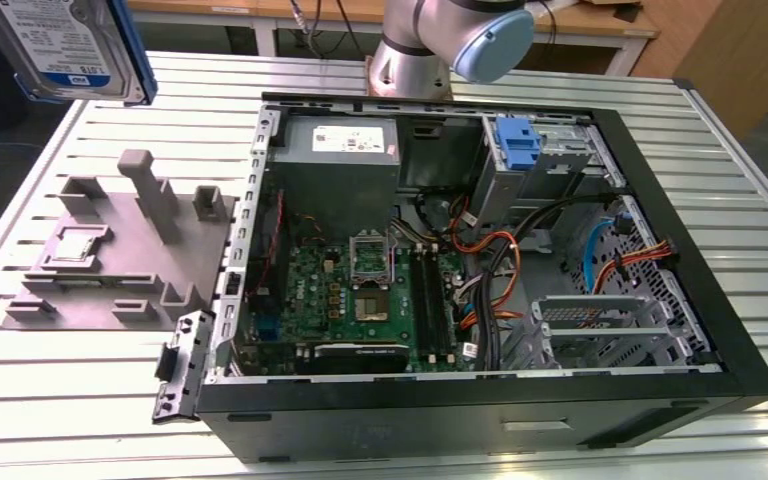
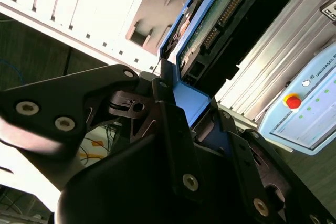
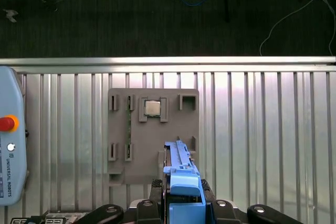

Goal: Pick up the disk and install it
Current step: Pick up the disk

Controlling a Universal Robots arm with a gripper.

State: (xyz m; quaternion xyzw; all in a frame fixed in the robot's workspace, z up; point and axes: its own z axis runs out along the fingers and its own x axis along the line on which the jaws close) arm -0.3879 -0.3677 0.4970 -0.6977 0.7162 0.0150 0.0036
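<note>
The disk (image 1: 71,45) hangs high above the table at the exterior view's far left, its silver face with the white-and-blue label and its blue carrier edge showing. In the first wrist view it is edge-on, a blue strip (image 3: 178,163) over the grey fixture (image 3: 152,135). My gripper (image 3: 181,198) is shut on the disk's blue carrier, with black fingers (image 2: 163,103) on either side of the blue plastic (image 2: 189,100). The disk's green circuit board (image 2: 215,19) shows in the second wrist view.
An open computer case (image 1: 738,380) lies on the slatted metal table (image 1: 64,400), with a blue latch on its drive bay. The grey fixture (image 1: 117,250) holds a small silver chip (image 3: 152,108). A pendant (image 3: 10,140) lies on the table. The arm's base (image 1: 424,50) stands behind the case.
</note>
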